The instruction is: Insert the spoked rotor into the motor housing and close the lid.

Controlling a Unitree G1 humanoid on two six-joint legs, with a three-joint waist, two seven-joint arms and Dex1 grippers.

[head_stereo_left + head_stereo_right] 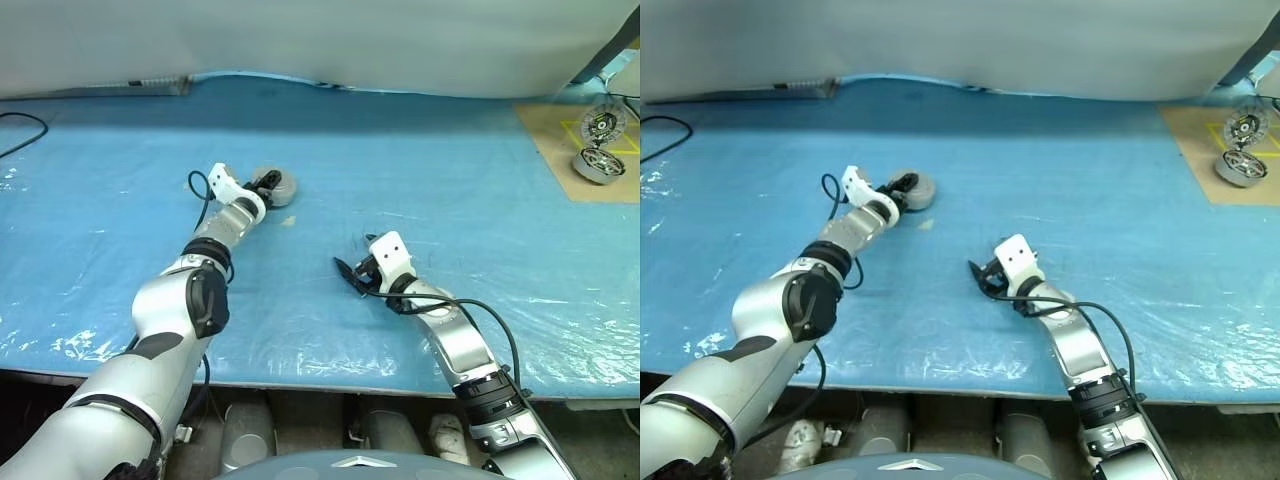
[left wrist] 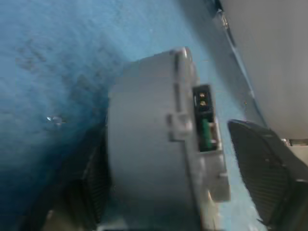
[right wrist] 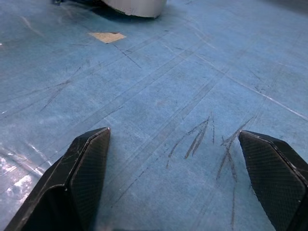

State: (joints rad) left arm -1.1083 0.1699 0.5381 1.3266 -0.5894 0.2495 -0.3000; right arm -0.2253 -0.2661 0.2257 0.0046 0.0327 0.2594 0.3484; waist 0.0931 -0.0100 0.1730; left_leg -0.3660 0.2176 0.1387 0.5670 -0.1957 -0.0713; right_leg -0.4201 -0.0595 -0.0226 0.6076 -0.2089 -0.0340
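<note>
One closed motor housing (image 1: 277,187), two motors (image 1: 600,150)

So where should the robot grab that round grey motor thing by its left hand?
Probably by its two flat faces, one finger on each side. The motor housing lies flat and closed over the blue table, and the left gripper already straddles it, coming in low from the robot's side.
</note>
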